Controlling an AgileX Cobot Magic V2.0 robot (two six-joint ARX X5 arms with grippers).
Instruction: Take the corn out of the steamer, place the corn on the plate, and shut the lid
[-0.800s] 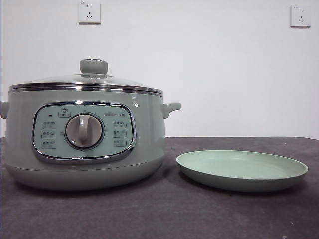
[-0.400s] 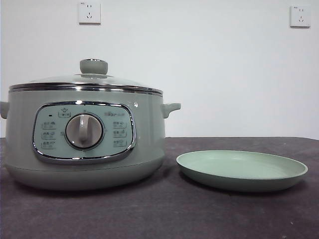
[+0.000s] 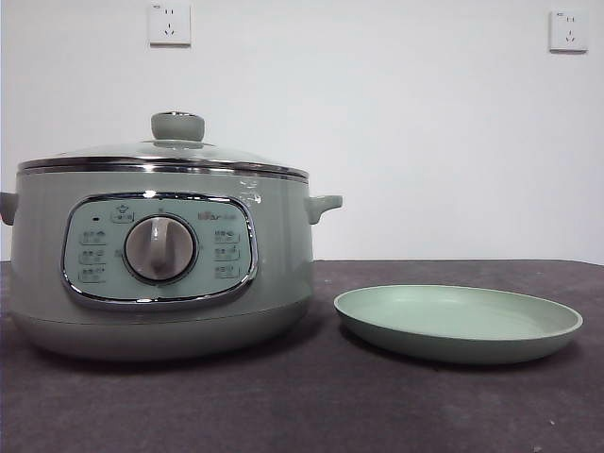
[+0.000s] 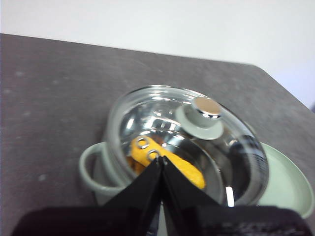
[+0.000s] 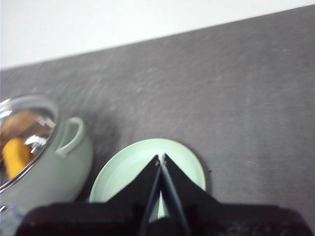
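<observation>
The sage-green steamer (image 3: pixel 160 255) stands at the left of the table with its glass lid (image 3: pixel 160 151) on, knob (image 3: pixel 177 125) on top. Through the lid (image 4: pixel 187 142) the yellow-orange corn (image 4: pixel 170 162) shows inside the pot. The pale green plate (image 3: pixel 458 323) lies bare to the steamer's right. My left gripper (image 4: pixel 161 160) hangs shut above the steamer's lid, apart from it. High over the plate (image 5: pixel 118 172), my right gripper (image 5: pixel 161 158) is shut with nothing in it. Neither arm shows in the front view.
The dark grey tabletop (image 3: pixel 302 406) runs in front of both things. A white wall with two sockets (image 3: pixel 170 24) stands behind. The steamer's side handle (image 3: pixel 321 205) points toward the plate.
</observation>
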